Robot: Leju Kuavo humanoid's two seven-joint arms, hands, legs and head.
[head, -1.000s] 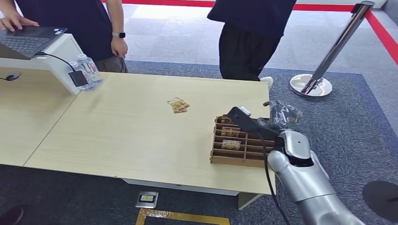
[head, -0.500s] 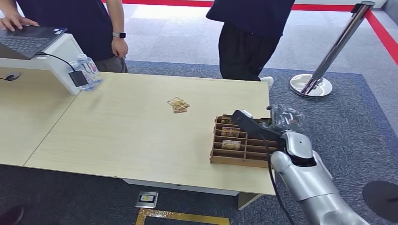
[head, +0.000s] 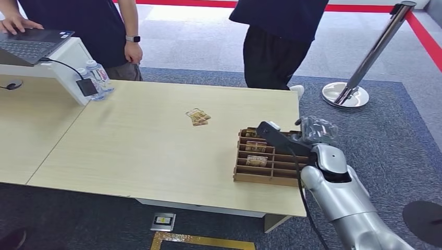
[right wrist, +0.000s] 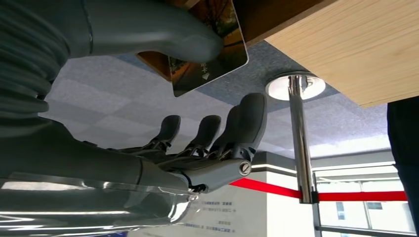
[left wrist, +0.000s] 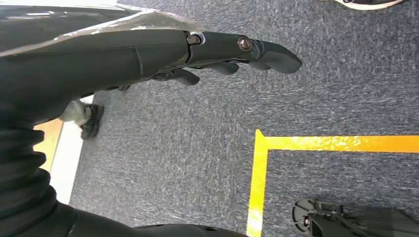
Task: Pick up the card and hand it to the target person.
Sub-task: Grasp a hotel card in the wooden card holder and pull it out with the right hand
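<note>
Card (right wrist: 207, 54) lies under right hand's (right wrist: 197, 133) thumb, apart from fingers (right wrist: 249, 123).

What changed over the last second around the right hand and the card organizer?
The right hand shifted slightly toward the table's right edge and a little lower, staying at the far right corner of the wooden organizer. In the right wrist view a card sits against its thumb; whether it is gripped cannot be told. The loose cards on the table, the water bottles and both people stayed put.
</note>
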